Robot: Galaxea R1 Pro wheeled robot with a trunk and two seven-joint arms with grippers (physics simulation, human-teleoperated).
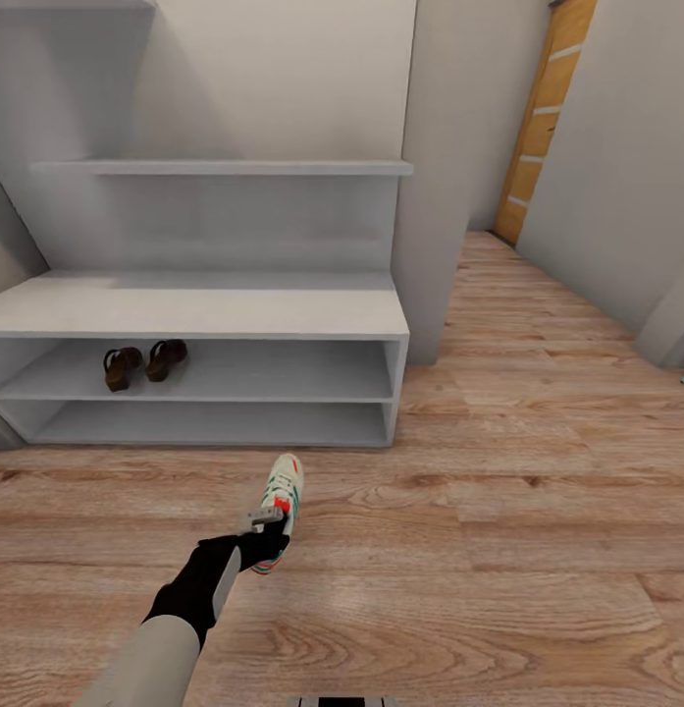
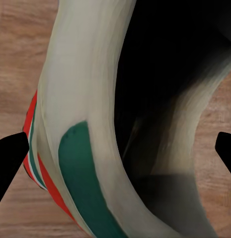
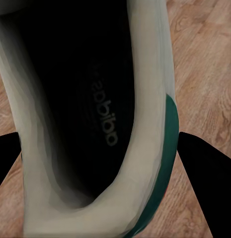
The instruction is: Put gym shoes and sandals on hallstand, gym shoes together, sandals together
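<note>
We see the left pincer (image 1: 267,530) covering the gym shoe's (image 1: 282,499) heel end. The hallstand's (image 1: 199,309) left end and topmost shelf are cut off. Both wrist views crop their gym shoes (image 2: 80,99) (image 3: 145,124); whether the pincers grip, we cannot tell.

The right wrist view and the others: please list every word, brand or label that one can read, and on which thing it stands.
"adidas", upside down, on the dark insole of the gym shoe.
Orange tongue label of the gym shoe in the head view: too small to read.

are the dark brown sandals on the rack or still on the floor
On the rack: both dark brown leather sandals sit side by side on the pale-grey hallstand's upper open shelf.
</note>
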